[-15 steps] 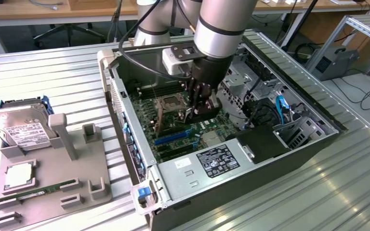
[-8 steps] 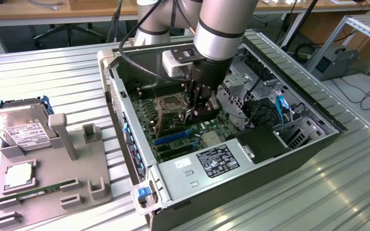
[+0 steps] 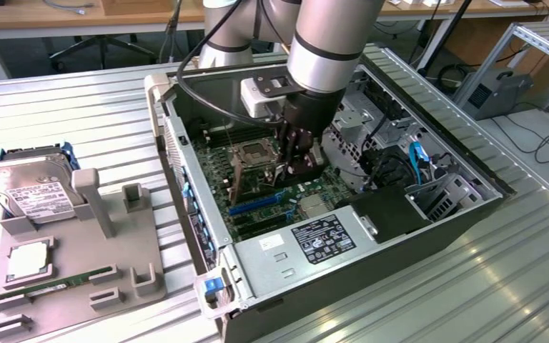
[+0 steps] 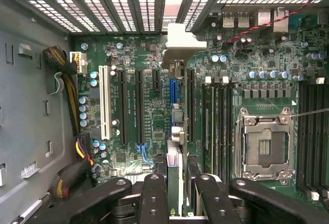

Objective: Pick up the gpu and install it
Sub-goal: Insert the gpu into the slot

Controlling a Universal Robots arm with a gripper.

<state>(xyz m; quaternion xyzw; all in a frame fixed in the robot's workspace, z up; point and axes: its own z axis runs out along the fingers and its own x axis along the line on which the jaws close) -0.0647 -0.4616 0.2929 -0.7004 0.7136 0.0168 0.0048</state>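
Inside the open computer case (image 3: 198, 207), the end effector (image 4: 175, 193) grips the gpu (image 4: 176, 131) edge-on over the motherboard (image 4: 247, 75).

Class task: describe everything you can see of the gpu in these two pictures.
The gpu is a thin, dark card seen edge-on, held upright between the fingers of the hand inside the open computer case. It hangs just over the motherboard, near the blue expansion slots, beside the empty CPU socket. In the wrist view its narrow edge runs between the black fingers toward a silver end bracket. Whether it is seated cannot be told.
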